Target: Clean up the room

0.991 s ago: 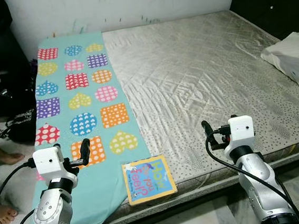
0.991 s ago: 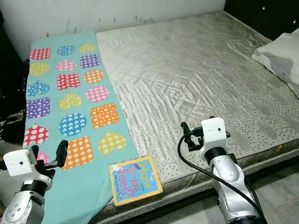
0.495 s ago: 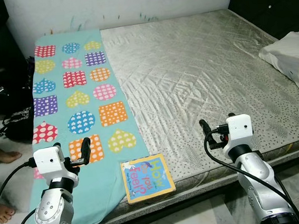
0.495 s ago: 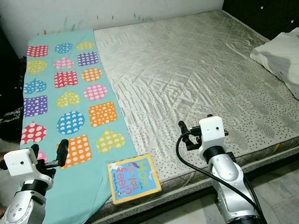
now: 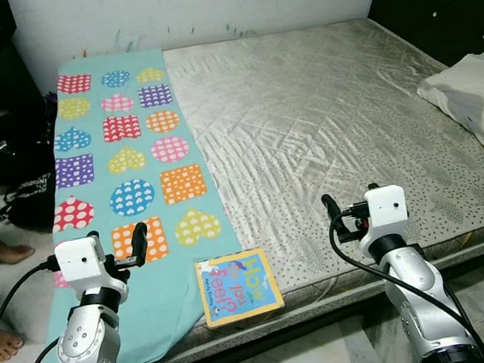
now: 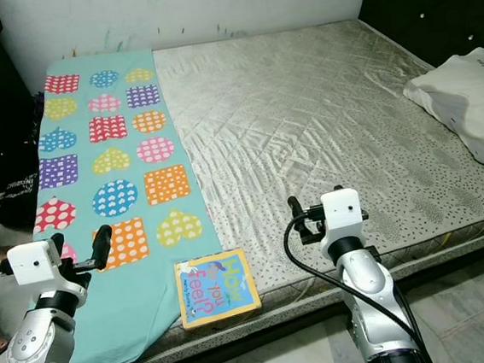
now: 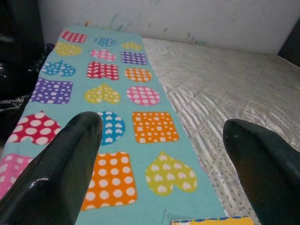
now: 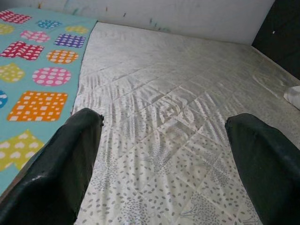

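We face a bed (image 5: 330,113) with a silvery quilted mattress. A turquoise sheet (image 5: 125,171) printed with coloured hearts and squares covers its left strip and hangs over the near edge. A white pillow (image 5: 474,95) lies at the far right. A picture book (image 5: 238,287) rests at the near edge, between our arms. Our left pincer (image 7: 159,154) and right pincer (image 8: 161,154) hang spread wide, holding nothing.

Head and wrist views over mattress (image 5: 321,114)

Left claw (image 7: 159,154), right claw (image 8: 164,159) agape
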Controlling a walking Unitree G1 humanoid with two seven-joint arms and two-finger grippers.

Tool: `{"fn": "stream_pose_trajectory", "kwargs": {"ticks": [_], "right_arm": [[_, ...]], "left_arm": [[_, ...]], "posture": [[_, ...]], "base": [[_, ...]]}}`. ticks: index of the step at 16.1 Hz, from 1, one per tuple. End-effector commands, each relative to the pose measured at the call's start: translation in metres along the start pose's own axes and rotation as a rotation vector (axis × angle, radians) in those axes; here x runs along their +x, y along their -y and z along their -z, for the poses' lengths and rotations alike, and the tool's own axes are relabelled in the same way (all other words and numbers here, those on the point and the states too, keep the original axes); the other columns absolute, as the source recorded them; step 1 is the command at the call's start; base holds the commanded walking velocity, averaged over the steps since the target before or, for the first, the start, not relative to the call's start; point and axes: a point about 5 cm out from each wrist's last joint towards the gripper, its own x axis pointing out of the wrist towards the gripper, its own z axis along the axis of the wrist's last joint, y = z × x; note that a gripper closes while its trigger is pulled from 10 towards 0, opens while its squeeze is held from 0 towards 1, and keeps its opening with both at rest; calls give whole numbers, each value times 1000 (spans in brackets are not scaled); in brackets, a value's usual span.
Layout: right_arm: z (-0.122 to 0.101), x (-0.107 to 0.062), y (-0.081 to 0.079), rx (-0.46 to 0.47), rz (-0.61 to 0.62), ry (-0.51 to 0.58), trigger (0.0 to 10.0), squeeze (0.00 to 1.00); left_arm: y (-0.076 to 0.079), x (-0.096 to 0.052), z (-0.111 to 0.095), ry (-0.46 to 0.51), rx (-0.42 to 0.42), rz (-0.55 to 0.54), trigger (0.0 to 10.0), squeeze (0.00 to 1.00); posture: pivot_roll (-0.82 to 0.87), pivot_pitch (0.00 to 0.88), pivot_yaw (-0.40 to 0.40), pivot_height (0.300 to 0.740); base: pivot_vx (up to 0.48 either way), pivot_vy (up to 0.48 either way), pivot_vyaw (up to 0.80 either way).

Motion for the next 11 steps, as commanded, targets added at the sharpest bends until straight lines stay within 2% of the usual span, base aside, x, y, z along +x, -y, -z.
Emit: {"fn": "stream_pose_trajectory", "kwargs": {"ticks": [1, 7, 11], "right_arm": [[-3, 0, -2, -9, -18, 8, 10000, 0], [-4, 2, -4, -7, -32, 11, 10000, 0], [-5, 3, -3, -14, -31, 8, 10000, 0]], "left_arm": [[0, 0, 2, -9, -1, 0, 10000, 0], [-1, 0, 2, -11, -11, -8, 10000, 0], [-2, 0, 1, -6, -18, -25, 10000, 0]], "posture": [[-42, 106, -54, 672], [-43, 107, -57, 612], [-44, 116, -58, 612]], "base": [[0, 0, 0], [0, 0, 0], [0, 0, 0]]}}
